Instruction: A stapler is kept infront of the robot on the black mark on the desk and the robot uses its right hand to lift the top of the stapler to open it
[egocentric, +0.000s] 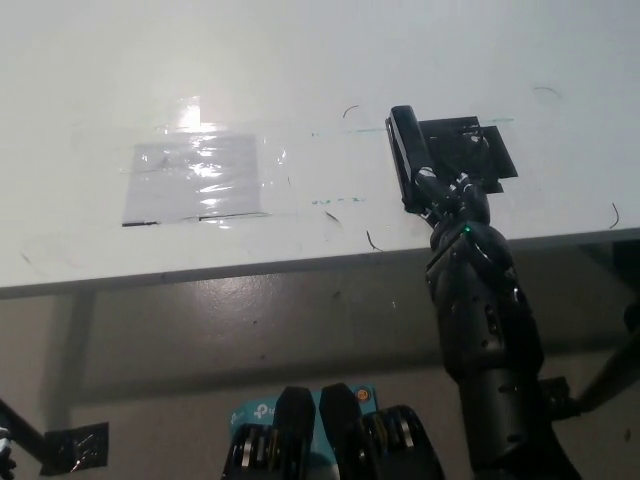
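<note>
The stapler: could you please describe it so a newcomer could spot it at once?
On the white desk, look to the right half, where a black mark sits near the front edge. The stapler is the long, narrow black bar along that mark's left side, with the black right hand at its near end.

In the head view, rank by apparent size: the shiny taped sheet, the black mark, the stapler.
1. Shiny taped sheet, clearly the largest.
2. Black mark, though the stapler and right hand cover part of it.
3. Stapler, a narrow bar, its near end hidden by the hand.
</note>
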